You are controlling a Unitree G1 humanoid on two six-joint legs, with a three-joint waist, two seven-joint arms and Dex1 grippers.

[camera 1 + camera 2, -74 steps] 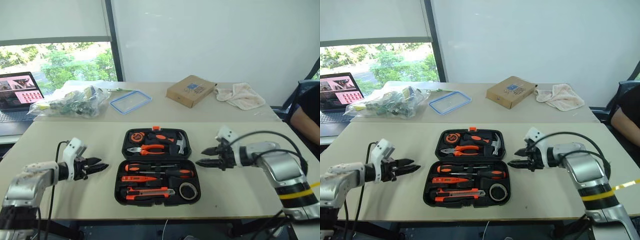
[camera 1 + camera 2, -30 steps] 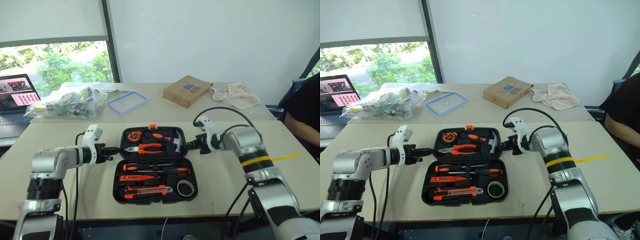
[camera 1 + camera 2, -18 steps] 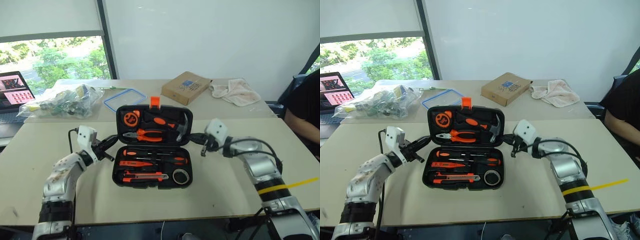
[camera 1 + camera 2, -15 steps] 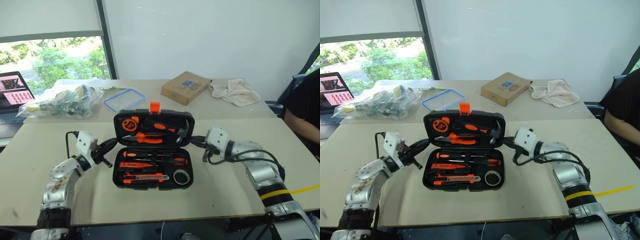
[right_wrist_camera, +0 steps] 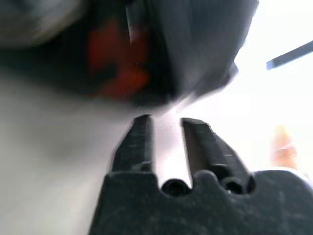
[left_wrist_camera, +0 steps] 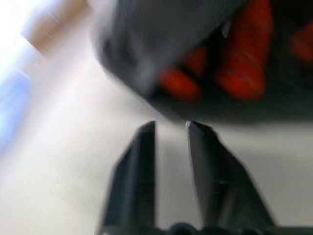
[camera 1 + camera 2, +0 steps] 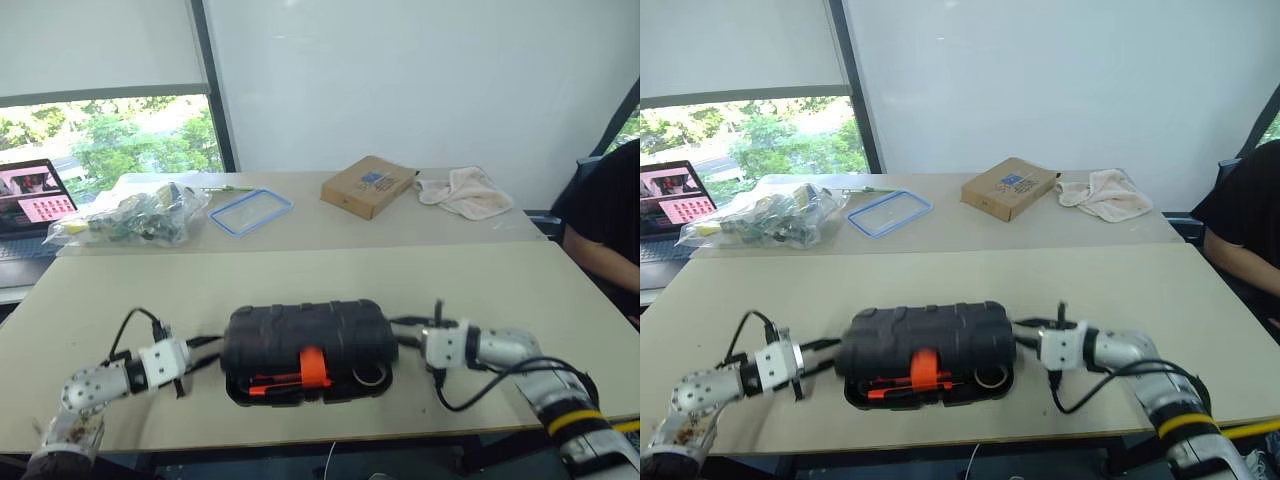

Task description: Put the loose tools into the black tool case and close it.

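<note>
Table: pale top, lower two thirds of the head views; bears everything below.

Black tool case: lower centre of the frame. Lid folded down over the base but not seated; a gap remains along the near edge. Orange latch hangs at the middle of the lid's front edge, unfastened.

Loose tools: seen through the gap only, an orange-handled item at the case's lower left and the small dark tape roll at its lower right. The others lie under the lid and cannot be checked.

Left gripper: lower left of the head view, just beside the case's left end. Fingers slightly apart, nothing between them.

Right gripper: lower right of centre, just beside the case's right end. Fingers slightly apart, nothing held.

Step in hand, as judged: closing. Tools appear stowed; lid lowered, not shut.

Next move, as judged: press the lid down flat onto the base, then snap the latch over the front edge. Risk: a proud tool or the tape roll may keep the lid from seating.
</note>
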